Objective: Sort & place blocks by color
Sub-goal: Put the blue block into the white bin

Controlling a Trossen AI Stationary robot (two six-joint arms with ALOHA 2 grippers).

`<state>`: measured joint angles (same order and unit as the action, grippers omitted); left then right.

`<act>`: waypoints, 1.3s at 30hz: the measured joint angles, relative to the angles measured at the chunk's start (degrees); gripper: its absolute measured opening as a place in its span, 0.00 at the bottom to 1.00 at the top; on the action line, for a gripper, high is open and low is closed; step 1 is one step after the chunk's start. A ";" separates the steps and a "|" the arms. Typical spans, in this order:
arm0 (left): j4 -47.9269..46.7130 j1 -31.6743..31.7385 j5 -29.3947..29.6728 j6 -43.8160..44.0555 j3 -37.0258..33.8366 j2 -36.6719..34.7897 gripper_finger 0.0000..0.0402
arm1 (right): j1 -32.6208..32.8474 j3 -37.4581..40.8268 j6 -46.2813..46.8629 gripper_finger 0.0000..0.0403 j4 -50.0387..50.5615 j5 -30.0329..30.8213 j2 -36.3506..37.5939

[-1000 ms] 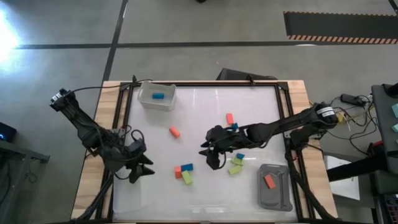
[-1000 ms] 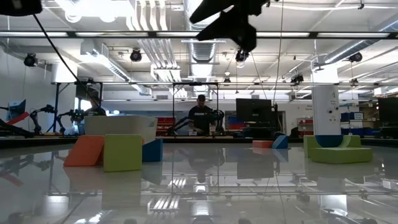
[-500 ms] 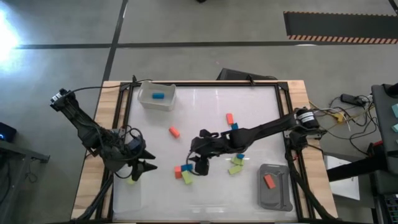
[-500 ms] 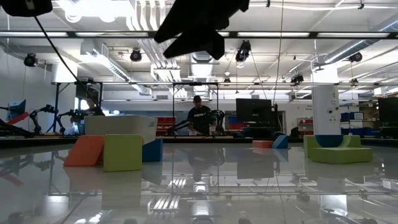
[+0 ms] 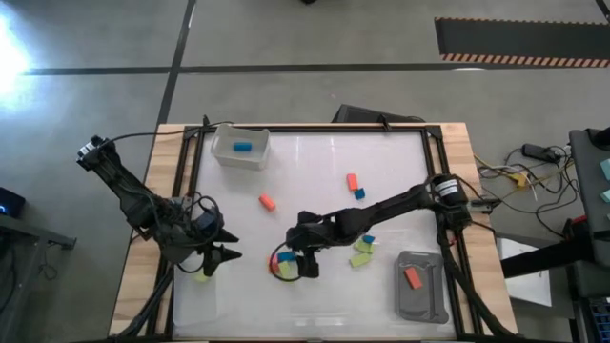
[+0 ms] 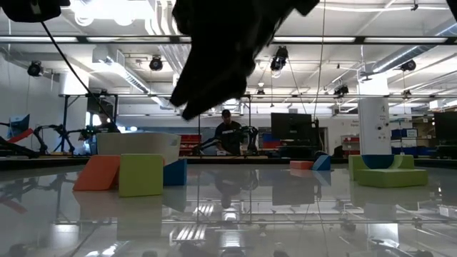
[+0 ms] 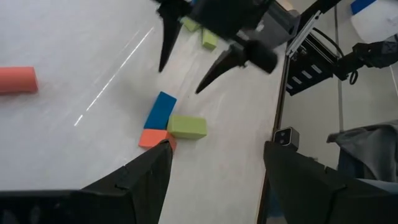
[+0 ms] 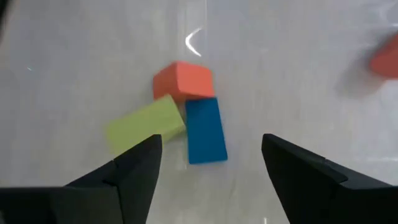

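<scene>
Right claw (image 8: 208, 171), fingers spread wide, hovers directly over a touching trio on the tabletop (image 5: 315, 157); blue block (image 8: 205, 130) lies lengthwise between them, beside yellow-green block (image 8: 144, 127) and orange-red block (image 8: 183, 79).

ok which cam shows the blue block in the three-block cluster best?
Right wrist view: the blue block lies unobstructed between the open right pincer fingers, touching the orange block and green block. Left wrist view shows it smaller and farther off. High view: partly covered by the arm. Low view: only a sliver behind the green block.
</scene>
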<state>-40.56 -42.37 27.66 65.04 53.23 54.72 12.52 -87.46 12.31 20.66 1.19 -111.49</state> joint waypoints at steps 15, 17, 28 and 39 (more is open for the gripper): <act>0.01 0.02 0.11 0.09 0.00 0.00 0.59 | -0.07 -0.55 0.54 0.61 -2.21 -1.21 -7.63; -0.06 0.02 0.11 0.09 0.00 0.00 0.59 | -0.07 -0.55 0.56 0.60 -2.44 -1.21 -8.15; 0.02 0.02 0.13 0.20 0.00 0.00 0.59 | -0.16 -0.55 0.58 0.47 -3.32 -1.23 -8.60; 0.03 0.02 0.15 0.52 0.00 0.00 0.59 | -0.16 -0.55 0.73 0.31 -3.38 -1.25 -8.57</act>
<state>-40.53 -42.35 27.81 65.56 53.23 54.72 12.36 -88.01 13.04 17.28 -0.06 -120.06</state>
